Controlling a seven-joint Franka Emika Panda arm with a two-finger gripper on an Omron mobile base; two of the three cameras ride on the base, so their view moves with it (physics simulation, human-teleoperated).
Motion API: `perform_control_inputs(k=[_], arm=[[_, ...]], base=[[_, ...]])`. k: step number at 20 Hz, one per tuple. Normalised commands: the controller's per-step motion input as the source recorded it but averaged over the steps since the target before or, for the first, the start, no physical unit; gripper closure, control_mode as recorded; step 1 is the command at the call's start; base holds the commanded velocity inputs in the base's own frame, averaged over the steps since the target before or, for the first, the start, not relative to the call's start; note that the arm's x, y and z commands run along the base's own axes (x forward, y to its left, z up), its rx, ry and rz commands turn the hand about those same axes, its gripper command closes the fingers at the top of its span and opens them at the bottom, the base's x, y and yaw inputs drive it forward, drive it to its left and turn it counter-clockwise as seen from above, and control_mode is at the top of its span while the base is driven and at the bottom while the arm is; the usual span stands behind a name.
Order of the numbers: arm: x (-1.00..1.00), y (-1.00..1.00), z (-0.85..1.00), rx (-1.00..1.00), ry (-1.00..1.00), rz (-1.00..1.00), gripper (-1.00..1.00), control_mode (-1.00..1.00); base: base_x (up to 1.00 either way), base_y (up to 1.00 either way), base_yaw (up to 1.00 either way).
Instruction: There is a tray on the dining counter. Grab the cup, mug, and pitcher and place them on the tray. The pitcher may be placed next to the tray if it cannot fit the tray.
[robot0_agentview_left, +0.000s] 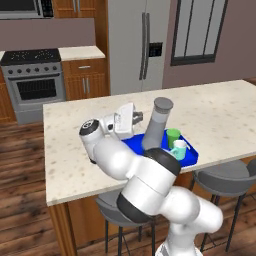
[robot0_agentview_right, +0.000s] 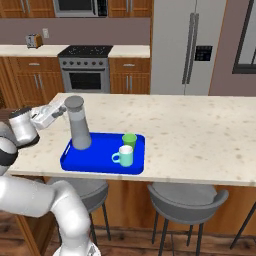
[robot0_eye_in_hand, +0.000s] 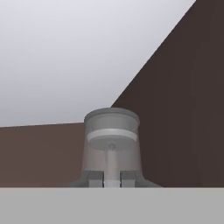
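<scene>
Counts: one green handle-less cup (robot0_agentview_right: 129, 140), one pale teal mug (robot0_agentview_right: 124, 156), one tall grey lidded pitcher (robot0_agentview_right: 78, 125), cup and mug on bright-blue rectangular tray (robot0_agentview_right: 90, 159); pitcher held above tray's 9 o'clock end. Gripper (robot0_agentview_right: 64, 110) at pitcher's lid; jaw opening cannot be told.

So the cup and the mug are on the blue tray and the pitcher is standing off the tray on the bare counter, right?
Not quite. The cup and mug are on the tray, but the right base view shows the pitcher held above the tray, at its left end.

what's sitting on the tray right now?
On the tray: the cup and the mug at its right end. The pitcher is held above its left end. The gripper is beside the pitcher's lid. The pitcher's base hides the tray beneath.
</scene>
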Motion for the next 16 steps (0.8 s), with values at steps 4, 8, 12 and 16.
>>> perform_control_inputs(k=[4, 8, 12, 16], arm=[[0.26, -0.04, -0.39, 0.00, -0.01, 0.00, 1.00, -1.00], [0.31, 0.00, -0.40, 0.00, 0.00, 0.00, 1.00, -1.00], [0.28, 0.00, -0.40, 0.00, 0.00, 0.00, 1.00, -1.00], [0.20, 0.00, -0.34, 0.00, 0.00, 0.00, 1.00, -1.00]], base=[[0.00, 0.00, 0.00], [0.00, 0.00, 0.00], [0.00, 0.00, 0.00], [0.00, 0.00, 0.00]])
